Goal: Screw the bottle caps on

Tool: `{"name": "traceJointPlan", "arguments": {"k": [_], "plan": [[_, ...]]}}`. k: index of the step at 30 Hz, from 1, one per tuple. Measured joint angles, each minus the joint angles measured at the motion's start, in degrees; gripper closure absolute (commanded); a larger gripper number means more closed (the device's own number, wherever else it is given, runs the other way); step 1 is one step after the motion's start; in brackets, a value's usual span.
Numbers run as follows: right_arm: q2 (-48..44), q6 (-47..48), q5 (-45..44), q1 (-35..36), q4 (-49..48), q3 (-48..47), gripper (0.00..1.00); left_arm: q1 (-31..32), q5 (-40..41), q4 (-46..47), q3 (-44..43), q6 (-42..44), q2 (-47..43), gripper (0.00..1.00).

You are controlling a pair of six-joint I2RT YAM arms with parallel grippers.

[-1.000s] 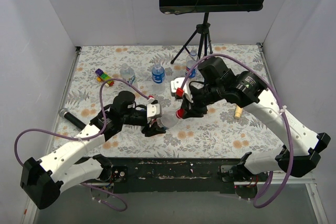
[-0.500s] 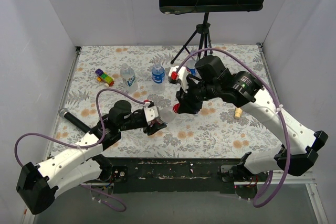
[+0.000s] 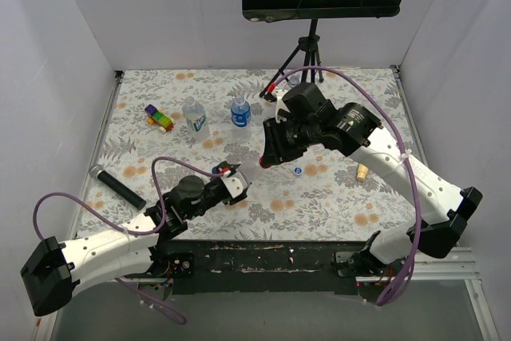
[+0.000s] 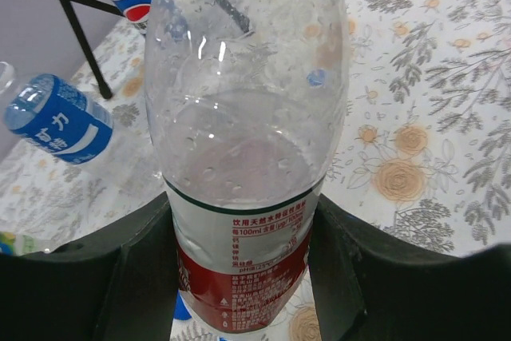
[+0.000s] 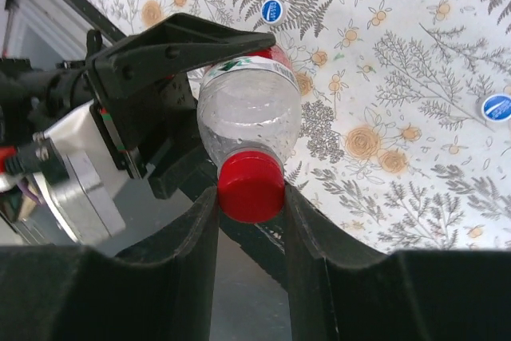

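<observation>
My left gripper (image 4: 243, 277) is shut on a clear bottle with a red label (image 4: 247, 157), gripping it round the lower body and holding it tilted above the table. A red bottle cap (image 5: 250, 185) sits on this bottle's neck, and my right gripper (image 5: 250, 197) is shut on that cap. From above, the bottle (image 3: 249, 173) spans from the left gripper (image 3: 231, 187) to the right gripper (image 3: 266, 162). Two blue-labelled bottles (image 3: 194, 117) (image 3: 240, 112) stand at the back, and a third bottle (image 3: 294, 81) is half hidden behind the right arm. A loose blue cap (image 3: 297, 170) lies on the cloth.
More blue caps (image 5: 272, 10) (image 5: 497, 107) lie on the floral cloth. A multicoloured toy block (image 3: 159, 117) sits at the back left, a black cylinder (image 3: 118, 185) at the left, a tan stick (image 3: 362, 171) at the right. A music stand's tripod (image 3: 307, 53) stands at the back.
The right wrist has turned about the red cap and shifted slightly back and left. The left gripper has moved slightly back, still holding the bottle.
</observation>
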State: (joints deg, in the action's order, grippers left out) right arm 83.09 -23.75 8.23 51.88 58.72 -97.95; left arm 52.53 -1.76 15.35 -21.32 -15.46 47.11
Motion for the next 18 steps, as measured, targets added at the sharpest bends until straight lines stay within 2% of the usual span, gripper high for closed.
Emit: {"name": "traceJointPlan", "arguments": {"k": [3,5,9,13,16,18], "plan": [[-1.5,-5.0,-1.7,0.0,-1.1,1.8,0.89,4.0,8.3,4.4,1.6,3.8,0.8,0.89],[-1.9,-6.8,-2.3,0.1,-1.3,1.9,0.78,6.2,13.3,7.5,2.4,6.4,1.2,0.88],[-2.1,-8.1,-3.3,0.3,-2.1,0.9,0.45,7.6,18.1,9.5,2.5,8.2,1.2,0.84],[-2.2,-5.5,-3.3,0.4,-2.0,-1.8,0.29,7.8,18.7,8.9,0.5,8.0,2.0,0.83],[-3.9,0.6,-2.6,0.4,-3.4,-2.8,0.25,6.8,16.1,5.4,-3.1,6.4,3.6,0.84],[-5.9,5.2,-1.7,0.4,-3.8,-2.7,0.22,4.0,10.7,2.2,-5.4,3.9,4.0,0.83]]}}
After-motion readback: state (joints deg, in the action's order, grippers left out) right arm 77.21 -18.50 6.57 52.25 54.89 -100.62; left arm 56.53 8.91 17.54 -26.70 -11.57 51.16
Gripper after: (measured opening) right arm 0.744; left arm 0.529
